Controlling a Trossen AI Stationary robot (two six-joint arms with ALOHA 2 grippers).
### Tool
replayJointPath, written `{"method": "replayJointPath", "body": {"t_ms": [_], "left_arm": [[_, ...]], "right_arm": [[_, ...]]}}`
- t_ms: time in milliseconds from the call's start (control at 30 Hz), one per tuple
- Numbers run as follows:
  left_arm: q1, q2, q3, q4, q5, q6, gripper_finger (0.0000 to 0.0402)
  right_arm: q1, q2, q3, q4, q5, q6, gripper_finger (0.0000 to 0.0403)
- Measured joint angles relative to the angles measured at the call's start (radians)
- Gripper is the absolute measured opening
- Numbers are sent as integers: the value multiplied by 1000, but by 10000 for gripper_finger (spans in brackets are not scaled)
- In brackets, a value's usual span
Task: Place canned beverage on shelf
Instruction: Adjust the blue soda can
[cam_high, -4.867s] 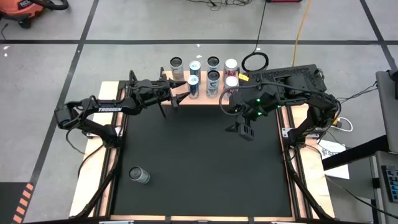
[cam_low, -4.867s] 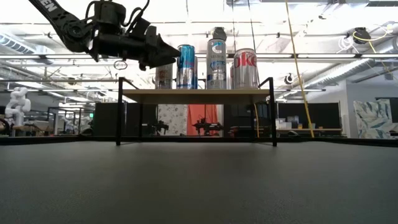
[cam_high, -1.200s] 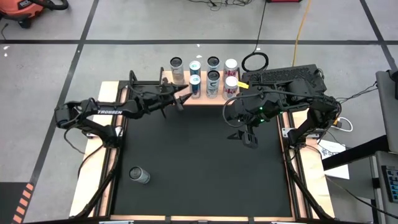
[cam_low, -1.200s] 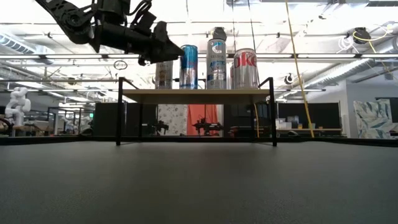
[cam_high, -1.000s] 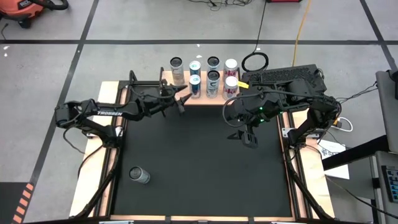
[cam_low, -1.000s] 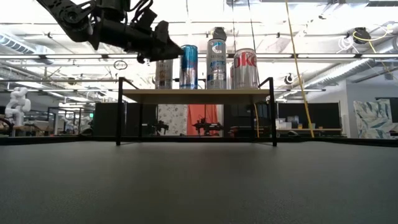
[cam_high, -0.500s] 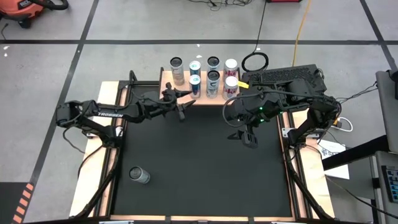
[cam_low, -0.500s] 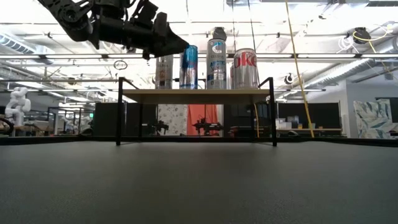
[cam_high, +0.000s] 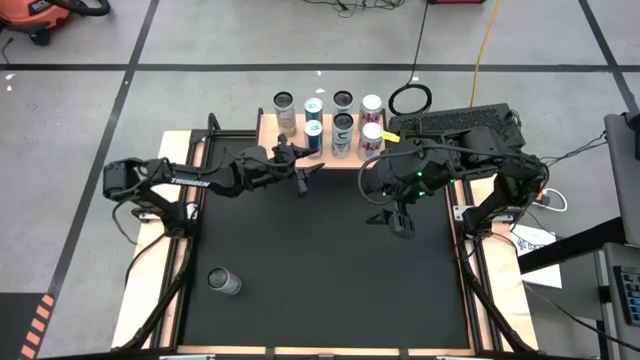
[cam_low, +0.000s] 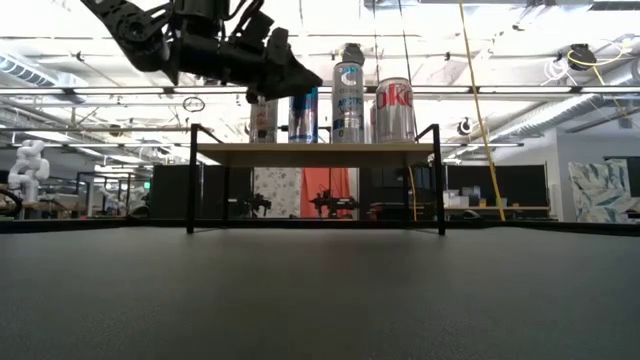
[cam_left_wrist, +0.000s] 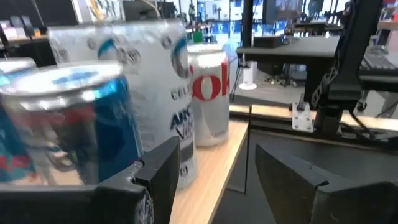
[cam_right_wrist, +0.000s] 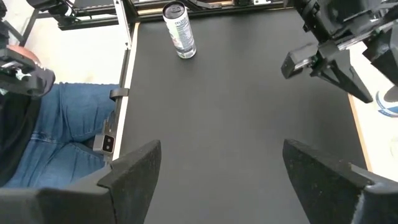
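Standing on black mat (cam_high: 330, 270), 1 can (cam_high: 223, 282) (near corner), grey floor (cam_high: 200, 40) around.

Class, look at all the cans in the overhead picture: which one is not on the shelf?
The lone silver can standing on the black mat near the table's front left corner. All the other cans stand together on the shelf at the far edge.

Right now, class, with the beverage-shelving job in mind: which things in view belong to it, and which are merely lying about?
Belonging to the job:
- shelf with cans on it
- lone can standing on the black mat
- left gripper, open and empty, by the shelf

Just lying about:
- black cable loop on the floor
- orange vacuum
- person's jeans beside the table
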Motion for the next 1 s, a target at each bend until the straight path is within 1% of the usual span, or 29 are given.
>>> {"method": "replayJointPath", "body": {"t_ms": [133, 333, 533, 800, 1000], "left_arm": [[0, 24, 17, 3, -5, 1, 212], [3, 29, 16, 0, -87, 8, 212], [2, 29, 16, 0, -95, 7, 212], [2, 29, 16, -6, -158, 8, 212], [2, 29, 15, -43, -163, 1, 212]], "right_arm": [[0, 0, 0, 0, 0, 0, 318], [0, 0, 0, 0, 0, 0, 318], [0, 0, 0, 0, 0, 0, 318], [0, 0, 0, -1, 0, 0, 318], [0, 0, 0, -1, 0, 0, 318]]}}
